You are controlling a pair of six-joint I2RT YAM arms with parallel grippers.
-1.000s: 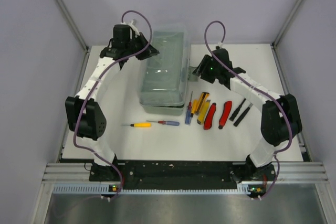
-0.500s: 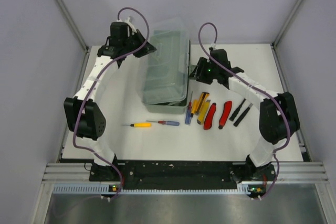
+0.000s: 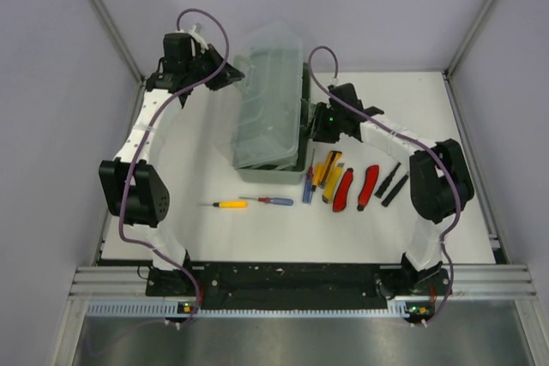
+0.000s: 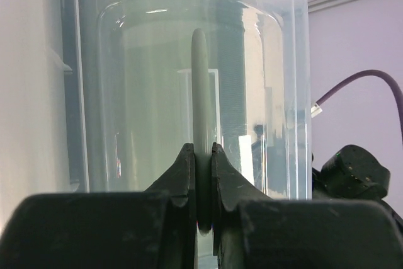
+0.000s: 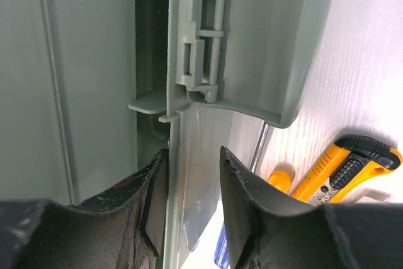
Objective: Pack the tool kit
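Toolbox (image 3: 273,174) interior hid behind raised lid (image 3: 268,100); black tools (image 3: 391,183) too small to ID; knife (image 5: 352,162) only part seen, wrist cam.

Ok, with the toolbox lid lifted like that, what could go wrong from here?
The left gripper pinches only the lid's thin green handle; a slip could let the lid drop shut. The right gripper straddles an edge of the toolbox, and I cannot tell whether it is clamped, so the box may shift toward the yellow utility knife lying close beside it.
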